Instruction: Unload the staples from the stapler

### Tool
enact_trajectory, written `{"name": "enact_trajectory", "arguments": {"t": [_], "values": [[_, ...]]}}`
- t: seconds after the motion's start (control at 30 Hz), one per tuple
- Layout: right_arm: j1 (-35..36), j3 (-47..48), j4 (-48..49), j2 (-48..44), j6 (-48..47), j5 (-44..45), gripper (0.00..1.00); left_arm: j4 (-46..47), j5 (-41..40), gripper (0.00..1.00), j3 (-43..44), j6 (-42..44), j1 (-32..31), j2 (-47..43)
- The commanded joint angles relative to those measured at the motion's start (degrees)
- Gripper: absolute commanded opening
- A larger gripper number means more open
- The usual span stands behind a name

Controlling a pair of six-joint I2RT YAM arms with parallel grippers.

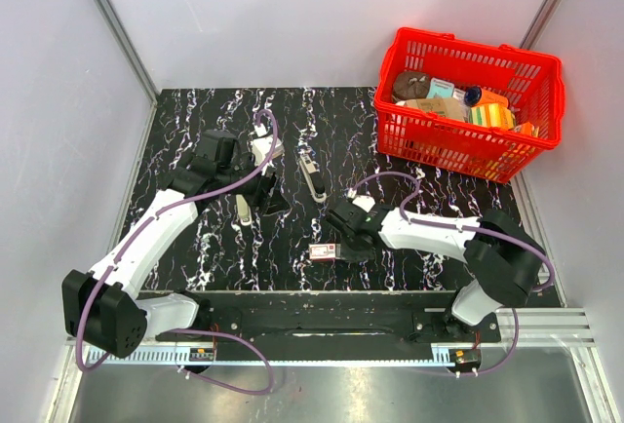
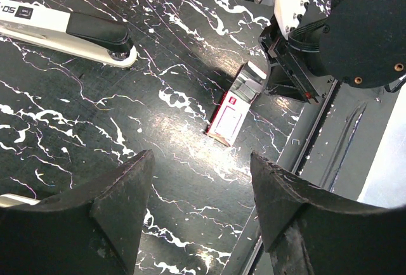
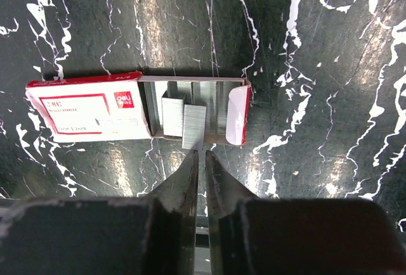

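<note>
- Nearest, the right gripper (image 3: pixel 202 154) is almost closed, its tips meeting the staples (image 3: pixel 193 126), which jut from the open red-and-white box (image 3: pixel 82 116); whether it pinches them, I cannot tell.
- Farther, the left gripper (image 2: pixel 202 161) gapes wide, empty.
- Beyond, the stapler (image 1: pixel 312 177) lies on the table (image 1: pixel 292 121).

Black white-veined marble tabletop (image 1: pixel 195 111); plain pale grey walls (image 1: pixel 292 14) around it

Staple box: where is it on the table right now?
In the top view the red-and-white staple box lies open near the front centre of the table, right at the tips of the right arm's fingers, with the stapler beyond it.
</note>
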Motion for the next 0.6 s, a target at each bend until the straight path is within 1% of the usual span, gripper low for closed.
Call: {"name": "enact_trajectory", "arguments": {"t": [0.0, 0.57], "values": [[-0.8, 2.1, 0.9, -0.3, -1.1, 0.4, 0.13, 1.3, 2.2, 0.66, -0.9, 0.2, -0.2, -1.4], [-2.0, 2.5, 1.8, -1.0, -2.3, 0.5, 0.14, 1.3, 2.8, 0.66, -1.7, 1.0, -0.5, -1.3]]}}
